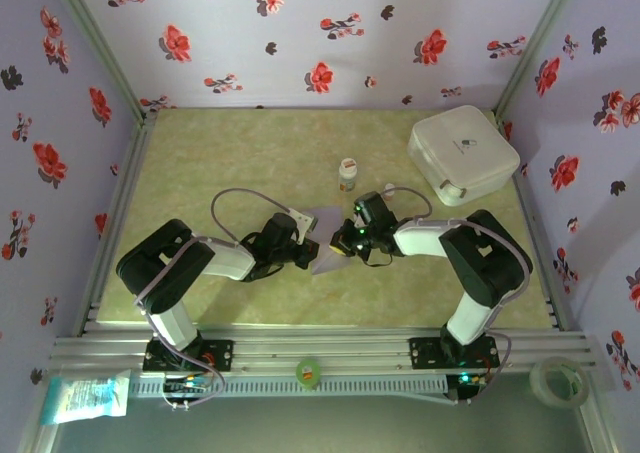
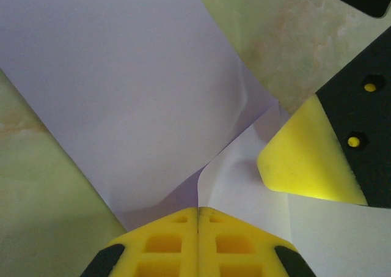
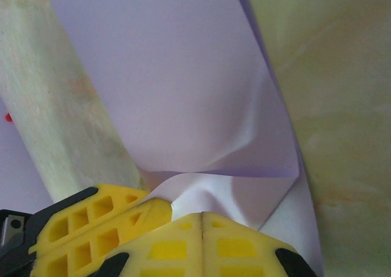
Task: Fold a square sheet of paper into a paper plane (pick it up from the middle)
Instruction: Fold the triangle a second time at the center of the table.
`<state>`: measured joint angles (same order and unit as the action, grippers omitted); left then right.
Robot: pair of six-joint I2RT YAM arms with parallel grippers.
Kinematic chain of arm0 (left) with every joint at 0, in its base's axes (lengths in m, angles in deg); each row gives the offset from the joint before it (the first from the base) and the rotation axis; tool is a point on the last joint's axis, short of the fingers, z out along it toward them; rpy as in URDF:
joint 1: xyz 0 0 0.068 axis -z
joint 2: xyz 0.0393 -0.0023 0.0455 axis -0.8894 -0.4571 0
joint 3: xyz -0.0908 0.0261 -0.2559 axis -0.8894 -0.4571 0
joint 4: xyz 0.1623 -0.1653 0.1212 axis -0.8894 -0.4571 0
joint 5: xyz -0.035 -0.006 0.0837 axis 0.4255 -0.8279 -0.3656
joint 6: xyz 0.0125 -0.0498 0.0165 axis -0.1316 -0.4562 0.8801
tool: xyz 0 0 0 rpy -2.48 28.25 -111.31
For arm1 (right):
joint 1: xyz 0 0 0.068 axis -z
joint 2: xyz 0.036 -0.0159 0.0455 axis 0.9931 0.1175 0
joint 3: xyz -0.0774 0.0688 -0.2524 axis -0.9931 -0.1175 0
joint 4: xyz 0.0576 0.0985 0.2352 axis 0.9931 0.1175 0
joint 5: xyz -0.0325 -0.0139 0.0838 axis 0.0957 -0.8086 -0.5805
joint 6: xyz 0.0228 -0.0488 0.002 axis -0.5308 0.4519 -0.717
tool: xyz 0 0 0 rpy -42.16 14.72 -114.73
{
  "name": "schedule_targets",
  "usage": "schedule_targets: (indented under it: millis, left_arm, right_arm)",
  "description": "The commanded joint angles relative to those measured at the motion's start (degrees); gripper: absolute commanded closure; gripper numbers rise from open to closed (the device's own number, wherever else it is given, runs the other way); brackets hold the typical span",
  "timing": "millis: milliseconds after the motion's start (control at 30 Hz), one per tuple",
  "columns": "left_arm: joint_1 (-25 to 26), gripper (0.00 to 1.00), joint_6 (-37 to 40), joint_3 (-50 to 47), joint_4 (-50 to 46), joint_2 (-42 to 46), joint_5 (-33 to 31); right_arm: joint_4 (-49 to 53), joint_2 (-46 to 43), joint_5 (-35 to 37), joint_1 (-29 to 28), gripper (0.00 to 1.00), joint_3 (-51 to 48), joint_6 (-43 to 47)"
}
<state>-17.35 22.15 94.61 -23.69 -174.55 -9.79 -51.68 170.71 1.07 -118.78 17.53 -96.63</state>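
Left gripper (image 2: 198, 214), right gripper (image 3: 201, 217) pinch sheet (image 2: 122, 87) edge; open table (image 1: 230, 153) beyond.

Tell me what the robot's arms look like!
The left arm and right arm have black joints with white sections between. The left end effector and right end effector have yellow fingers with square holes and black edges. A grey cable loops off the left arm.

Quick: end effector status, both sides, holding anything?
Left end effector: closed, pinching the lilac paper sheet.
Right end effector: closed, pinching the same sheet.
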Motion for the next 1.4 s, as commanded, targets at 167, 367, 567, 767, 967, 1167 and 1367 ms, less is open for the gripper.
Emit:
schedule_targets:
  millis: [167, 367, 567, 767, 967, 1167, 1367]
  left_arm:
    - [-0.4, 1.0, 1.3, 0.0, -4.4, -1.7, 0.2]
    - [-0.5, 1.0, 0.2, 0.7, -4.6, -1.5, 0.2]
    - [-0.6, 0.92, -2.5, 2.6, -7.9, 1.6, -0.6]
    - [-1.2, 0.68, -6.9, 4.8, -15.3, 9.1, -1.4]
    - [-1.3, 0.83, -13.4, 9.5, -27.4, 13.3, 5.2]
    - [-0.7, 0.99, -24.2, 9.8, -23.9, 9.9, 17.9]
    - [0.1, 0.99, -29.0, 9.6, -19.7, 5.9, 21.6]
  right_arm:
    - [-0.8, 2.2, -0.1, -0.2, 1.0, 0.9, 0.2]
    - [1.9, 3.4, 3.0, 0.0, 1.0, -0.9, 0.9]
    - [2.8, 3.2, 3.5, 0.0, 1.0, -1.0, 1.2]
    - [3.5, 3.0, 4.2, 0.0, 1.0, -0.8, 1.6]
    - [3.5, 2.9, 4.8, 0.0, 1.0, -0.8, 1.3]
    - [3.7, 2.7, 4.9, 0.0, 1.0, -0.8, 1.4]
    - [4.3, 2.5, 5.1, 0.0, 1.0, -0.6, 1.5]
